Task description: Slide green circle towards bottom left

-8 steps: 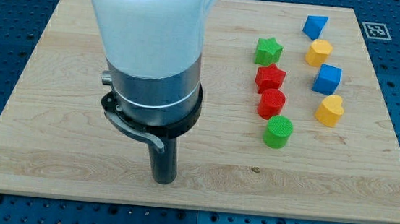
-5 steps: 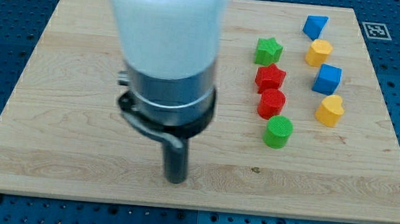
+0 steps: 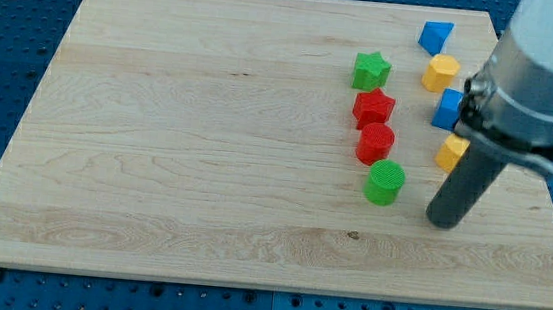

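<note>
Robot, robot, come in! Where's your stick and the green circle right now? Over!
My tip down on board, just right of green circle, not touching. Green circle low in the block cluster, red block directly above. Wooden board toward bottom left shows no blocks.

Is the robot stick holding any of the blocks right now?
No, nothing is held. My tip only pushes, and it touches no block. It stands on the board to the view's right of the green circle, with a gap between them.
</note>
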You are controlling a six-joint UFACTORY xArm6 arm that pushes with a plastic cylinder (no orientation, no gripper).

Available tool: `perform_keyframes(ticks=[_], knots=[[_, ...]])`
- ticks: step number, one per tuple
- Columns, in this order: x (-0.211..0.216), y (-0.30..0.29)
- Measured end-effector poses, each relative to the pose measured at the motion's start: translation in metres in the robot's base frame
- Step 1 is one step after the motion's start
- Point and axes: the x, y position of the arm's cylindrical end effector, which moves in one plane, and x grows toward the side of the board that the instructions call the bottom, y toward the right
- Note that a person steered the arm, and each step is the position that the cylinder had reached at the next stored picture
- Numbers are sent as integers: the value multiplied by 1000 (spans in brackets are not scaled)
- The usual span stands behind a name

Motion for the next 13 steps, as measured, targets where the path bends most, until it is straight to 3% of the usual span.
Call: perform_keyframes(ticks=[4, 13], knots=[[-25, -16], [20, -224]])
